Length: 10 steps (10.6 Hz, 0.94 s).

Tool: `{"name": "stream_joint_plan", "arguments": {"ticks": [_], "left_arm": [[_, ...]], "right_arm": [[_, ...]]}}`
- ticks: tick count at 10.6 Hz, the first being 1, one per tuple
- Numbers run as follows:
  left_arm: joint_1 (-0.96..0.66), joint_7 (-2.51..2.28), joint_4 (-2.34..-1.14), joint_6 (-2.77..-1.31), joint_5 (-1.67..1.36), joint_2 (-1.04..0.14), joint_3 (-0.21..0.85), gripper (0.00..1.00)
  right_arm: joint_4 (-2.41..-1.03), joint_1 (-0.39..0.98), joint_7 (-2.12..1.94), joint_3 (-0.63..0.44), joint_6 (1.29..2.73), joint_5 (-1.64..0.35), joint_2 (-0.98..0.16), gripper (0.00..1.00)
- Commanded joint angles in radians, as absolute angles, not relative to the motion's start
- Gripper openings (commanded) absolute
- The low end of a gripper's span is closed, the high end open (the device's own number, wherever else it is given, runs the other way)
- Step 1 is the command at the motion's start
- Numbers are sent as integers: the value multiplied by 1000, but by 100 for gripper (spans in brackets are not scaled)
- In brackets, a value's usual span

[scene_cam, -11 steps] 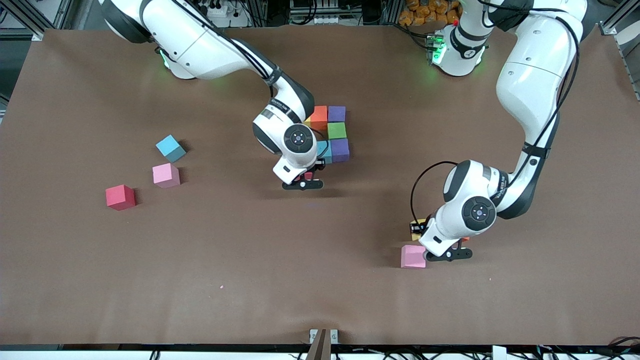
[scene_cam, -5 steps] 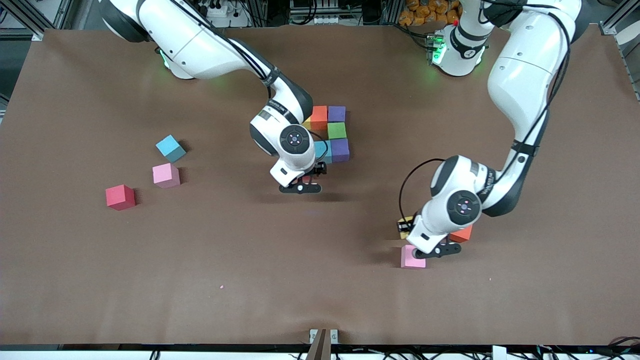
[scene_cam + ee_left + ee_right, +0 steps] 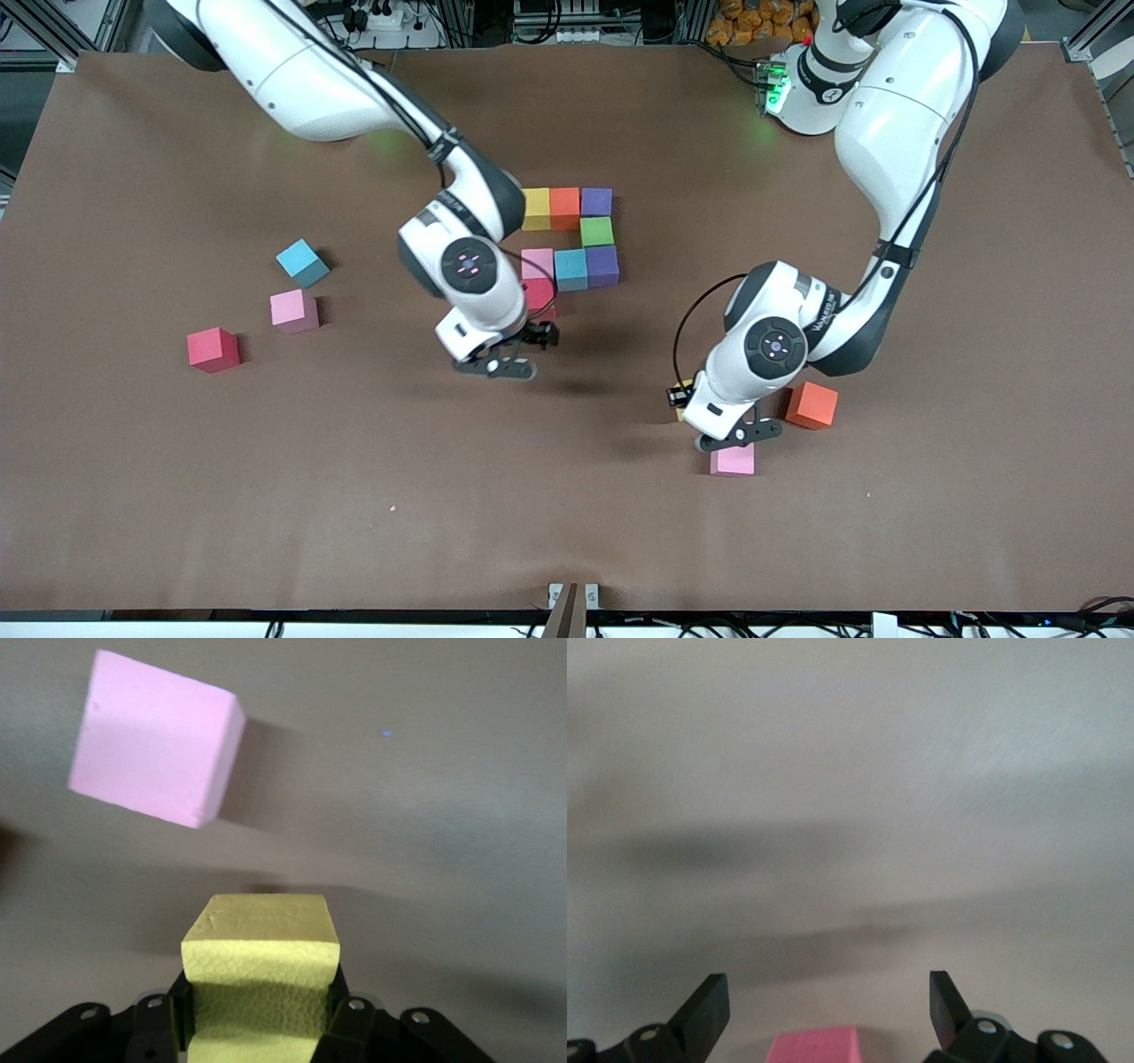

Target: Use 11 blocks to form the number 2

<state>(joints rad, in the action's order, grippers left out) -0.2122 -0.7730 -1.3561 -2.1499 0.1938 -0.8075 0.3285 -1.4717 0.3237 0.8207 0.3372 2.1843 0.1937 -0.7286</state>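
The number 2 stands partly built mid-table: yellow [image 3: 536,209], orange [image 3: 564,208] and purple [image 3: 596,202] blocks in a row, a green block [image 3: 596,232] below, then purple [image 3: 601,265], light blue [image 3: 571,269] and pink [image 3: 537,264], with a red block [image 3: 539,297] under the pink. My right gripper [image 3: 500,365] [image 3: 824,992] is open and empty beside the red block [image 3: 813,1045]. My left gripper [image 3: 740,434] [image 3: 261,1010] is shut on a yellow block [image 3: 261,943], over the table by a loose pink block [image 3: 732,461] [image 3: 155,749].
An orange block [image 3: 811,405] lies loose beside the left gripper. Toward the right arm's end of the table lie a light blue block [image 3: 301,262], a pink block [image 3: 293,310] and a red block [image 3: 213,348].
The right gripper opened, left the red block under the pink one and drew back toward the camera. The left arm moved toward mid-table with the yellow block, uncovering the orange block.
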Motion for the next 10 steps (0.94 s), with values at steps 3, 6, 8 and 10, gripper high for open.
{"name": "stream_joint_plan", "arguments": {"ticks": [3, 6, 8, 10], "left_arm": [[-314, -882, -1335, -2216, 178, -824, 313, 53], [-383, -948, -1335, -2284, 178, -836, 296, 52], [-405, -983, -1335, -2295, 178, -839, 296, 51], [-425, -1015, -1335, -2313, 178, -839, 296, 50]], "right_arm": [[-1467, 252, 726, 351, 2120, 181, -703, 100], [-1465, 210, 634, 351, 2056, 179, -683, 100], [-1465, 204, 621, 351, 2043, 179, -673, 100], [-1465, 201, 617, 351, 2036, 179, -673, 100]]}}
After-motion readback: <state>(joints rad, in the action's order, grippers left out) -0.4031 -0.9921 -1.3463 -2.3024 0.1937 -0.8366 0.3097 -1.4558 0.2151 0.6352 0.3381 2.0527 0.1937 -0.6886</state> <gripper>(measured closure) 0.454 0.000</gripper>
